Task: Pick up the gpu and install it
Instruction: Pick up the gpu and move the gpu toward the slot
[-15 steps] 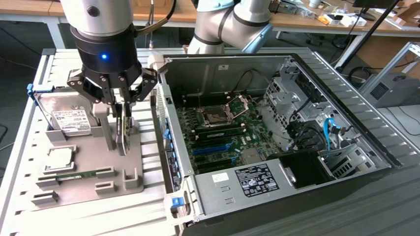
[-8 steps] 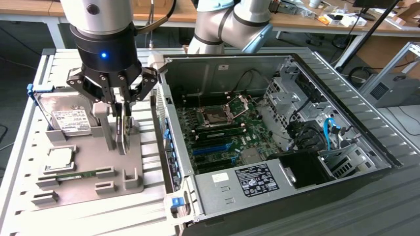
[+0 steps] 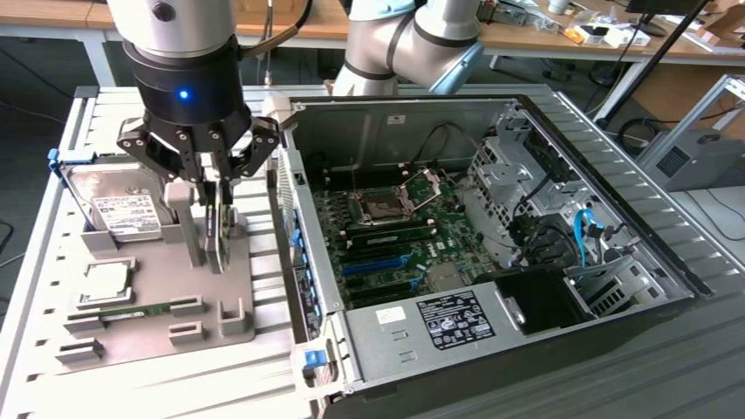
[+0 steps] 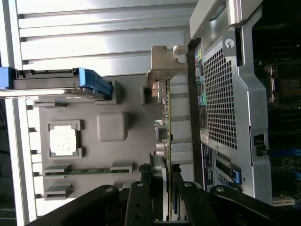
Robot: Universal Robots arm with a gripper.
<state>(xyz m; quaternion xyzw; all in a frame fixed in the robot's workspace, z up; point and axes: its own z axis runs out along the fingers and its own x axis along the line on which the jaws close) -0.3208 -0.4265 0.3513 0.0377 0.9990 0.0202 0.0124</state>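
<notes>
Standing on edge in the grey holder tray [image 3: 152,292], beside the open computer case [image 3: 634,188]: gpu [image 4: 167,113], jaws clenched across it (bracket end free). Risk: an off-centre hold tilts the card, snagging the tray's slot.

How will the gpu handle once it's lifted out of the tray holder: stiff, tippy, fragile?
Likely stiff: the gpu is a thin flat board. Probably tippy if nudged, since it stands on edge in the gray tray, with the gripper at its top edge. Probably fragile: small parts show on its face, and its metal bracket may snag.
</notes>
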